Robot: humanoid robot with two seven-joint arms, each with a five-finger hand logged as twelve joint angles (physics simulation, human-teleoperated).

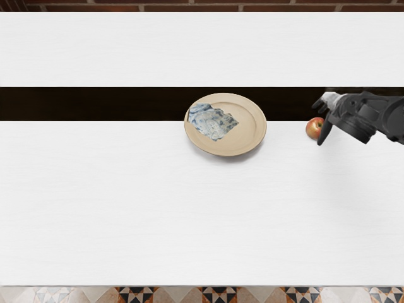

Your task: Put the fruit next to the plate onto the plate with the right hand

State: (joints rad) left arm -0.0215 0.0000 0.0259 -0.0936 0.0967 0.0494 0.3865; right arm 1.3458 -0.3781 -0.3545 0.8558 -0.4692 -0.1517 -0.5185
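You are looking at one wide white table (189,214) lying mostly bare toward you, one round tan plate (251,129) sitting at its far edge, one black right hand (332,113) hanging loosely spread, grasping nothing, and one small red-yellow apple (314,128) resting just beside it, apart from the plate.

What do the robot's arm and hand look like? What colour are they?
The right arm is almost black, built of chunky rounded pieces. Its hand is dark too, with a pale grey patch on top and thin dark fingers. No cables or markings show. The left arm is out of view.
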